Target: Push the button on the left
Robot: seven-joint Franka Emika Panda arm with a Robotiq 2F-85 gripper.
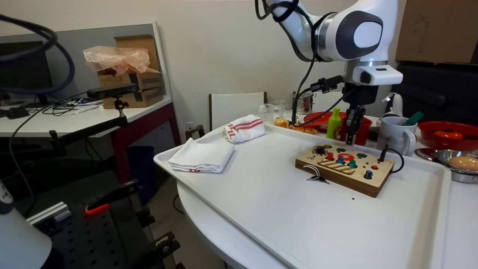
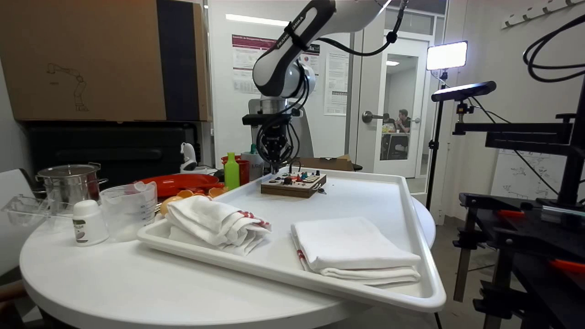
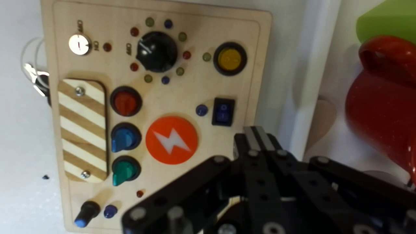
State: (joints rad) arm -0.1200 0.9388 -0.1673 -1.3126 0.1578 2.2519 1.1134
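Tool (image 3: 256, 130), fully closed on nothing, hangs by the board (image 3: 175, 97), near its blue switch (image 3: 223, 112). The board's yellow button (image 3: 229, 59), near one corner, may be the target; unsure. No press shows, so pushing likely remains. The board reads ON, OFF; mug (image 1: 394, 138) near it, Mila; arm (image 2: 329, 23) above it, EMIKA.

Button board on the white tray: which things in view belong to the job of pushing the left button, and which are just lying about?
Part of the job:
gripper, shut
button board
yellow switch or blue rocker switch, probably; which one is unclear

Just lying about:
folded cloth
bunched cloth
green bottle
red mug
white mug
pot
measuring cup
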